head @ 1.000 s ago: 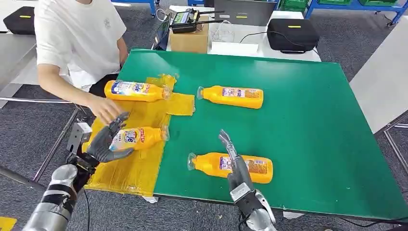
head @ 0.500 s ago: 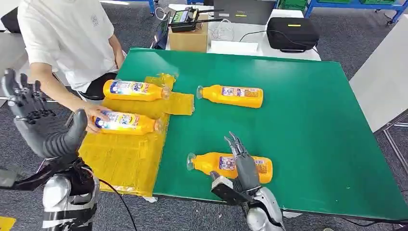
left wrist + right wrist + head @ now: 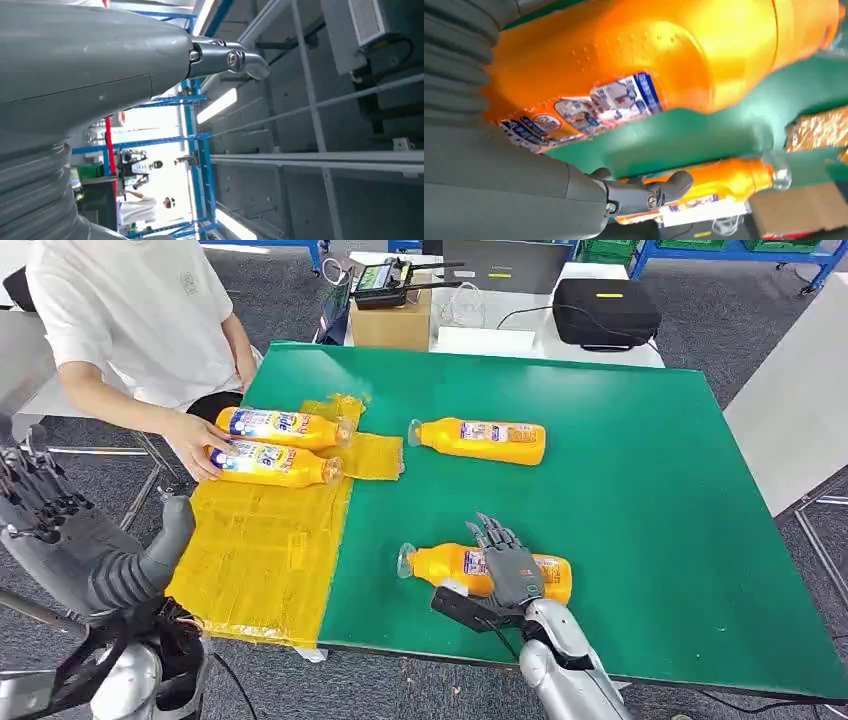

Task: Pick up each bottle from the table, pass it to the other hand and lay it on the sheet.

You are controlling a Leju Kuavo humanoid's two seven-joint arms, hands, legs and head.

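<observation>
Two orange bottles lie on the yellow sheet [image 3: 260,555]: one [image 3: 285,425] at its far end, the other [image 3: 272,463] just in front of it under a person's hand [image 3: 192,445]. A third bottle [image 3: 482,440] lies on the green table [image 3: 640,500]. The nearest bottle [image 3: 445,565] lies by the table's front edge. My right hand [image 3: 510,572] rests its fingers over that bottle's middle, thumb [image 3: 458,606] spread on the near side. In the right wrist view the bottle [image 3: 664,60] sits close under the palm and the thumb [image 3: 649,192] stands off it. My left hand [image 3: 60,535] is raised and spread, left of the sheet.
A person in a white shirt [image 3: 130,310] sits at the table's far left corner. A cardboard box [image 3: 393,322], a laptop [image 3: 505,262] and a black case [image 3: 605,310] stand on the white table behind. The left wrist view looks up past my left hand [image 3: 75,65] at ceiling beams.
My left hand moved away from the bottle on the sheet and rose up to the left. The person slid that bottle against the far one. My right hand lowered onto the nearest bottle.
</observation>
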